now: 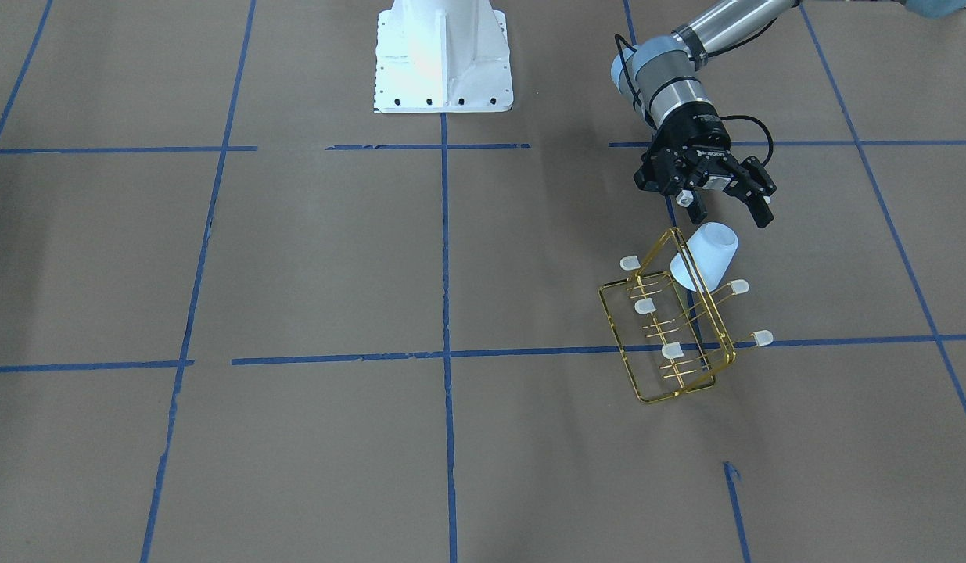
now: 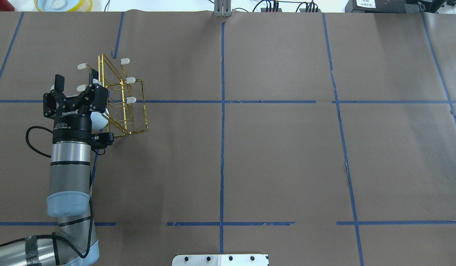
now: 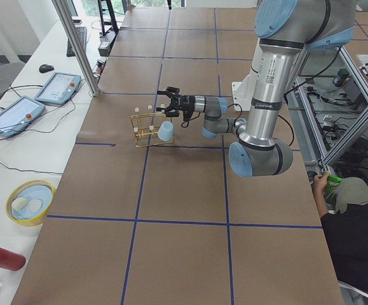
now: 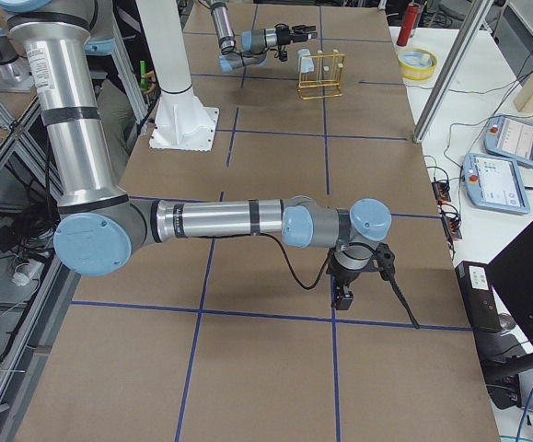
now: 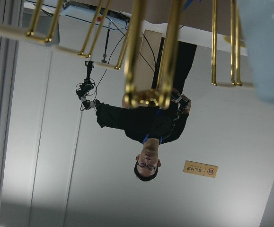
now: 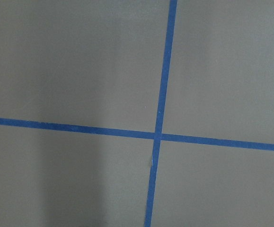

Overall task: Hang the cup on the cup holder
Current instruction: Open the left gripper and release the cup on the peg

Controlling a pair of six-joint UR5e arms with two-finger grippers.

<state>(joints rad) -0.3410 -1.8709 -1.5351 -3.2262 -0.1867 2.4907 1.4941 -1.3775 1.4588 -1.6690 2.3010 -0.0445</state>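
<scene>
With your left gripper (image 1: 729,211) spread empty just beside the cup (image 1: 705,254), seemingly seated on a cup holder (image 1: 713,314) prong, a brushing finger could dislodge it.

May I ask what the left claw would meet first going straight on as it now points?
Probably the gold upper wires of the cup holder, which cross the upper part of the left wrist view; the cup seems to hang lower, though depth is unclear.

The left arm (image 2: 70,162) is a silver tube with pale blue joint caps. Its black tool (image 1: 729,215) bears white lettering and a black cable (image 2: 27,136).
</scene>
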